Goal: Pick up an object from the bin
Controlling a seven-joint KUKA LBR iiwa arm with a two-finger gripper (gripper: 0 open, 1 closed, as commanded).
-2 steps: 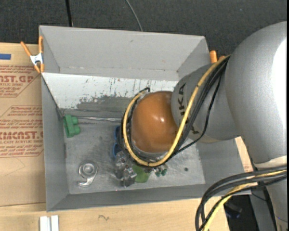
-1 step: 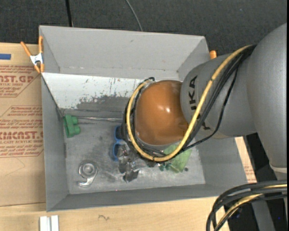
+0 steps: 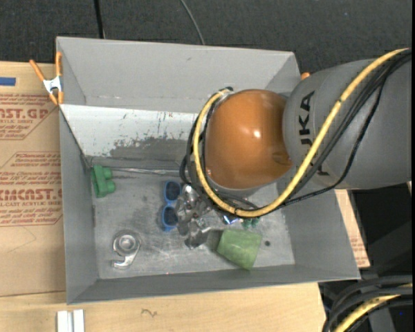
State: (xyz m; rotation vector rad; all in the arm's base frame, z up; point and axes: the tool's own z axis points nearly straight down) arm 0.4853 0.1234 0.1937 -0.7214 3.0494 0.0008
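Four items are counted in the bin (image 3: 124,123): one green block (image 3: 101,181), one blue piece (image 3: 171,192), one clear cup (image 3: 126,245) and one green lump (image 3: 239,248) beside the gripper (image 3: 194,227), whose state cannot be told.

Left floor: the bin (image 3: 79,254) had open grey floor between the green block (image 3: 102,181) at upper left and the clear round piece (image 3: 126,245) at lower left.
Centre: taken up by the gripper (image 3: 194,223), with a blue piece (image 3: 171,203) just beside it on the left.
Lower right: a pale green lump (image 3: 239,248) stood in the way.
Upper right: the orange cover (image 3: 245,140) overhung the floor.
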